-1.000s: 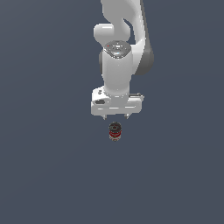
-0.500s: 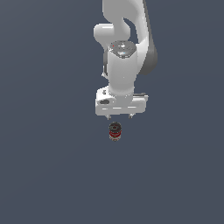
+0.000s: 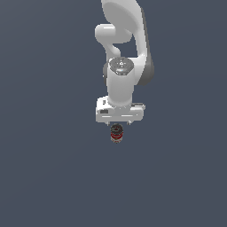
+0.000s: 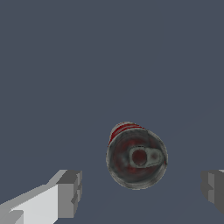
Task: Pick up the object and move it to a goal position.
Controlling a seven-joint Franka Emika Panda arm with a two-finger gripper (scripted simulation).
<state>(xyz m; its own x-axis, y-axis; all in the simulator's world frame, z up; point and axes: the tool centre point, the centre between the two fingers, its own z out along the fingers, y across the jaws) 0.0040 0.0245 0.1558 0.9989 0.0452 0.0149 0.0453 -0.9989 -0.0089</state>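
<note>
The object, a small tin can [image 3: 116, 133] with a red-and-white label and dark lid, stands upright on the grey floor. In the exterior view my white gripper [image 3: 119, 123] hangs just above and behind it, its fingers hardly visible below the hand. In the wrist view the can [image 4: 136, 156] shows lid-up with its pull tab, lying between my two grey fingertips [image 4: 70, 192]. The gripper [image 4: 142, 189] is open and empty, wider than the can.
A plain dark grey floor [image 3: 53, 177] surrounds the can on all sides. The white arm [image 3: 126, 53] rises behind the gripper. No other objects show.
The gripper has come down and closer toward the can over the last second. The can has not moved.
</note>
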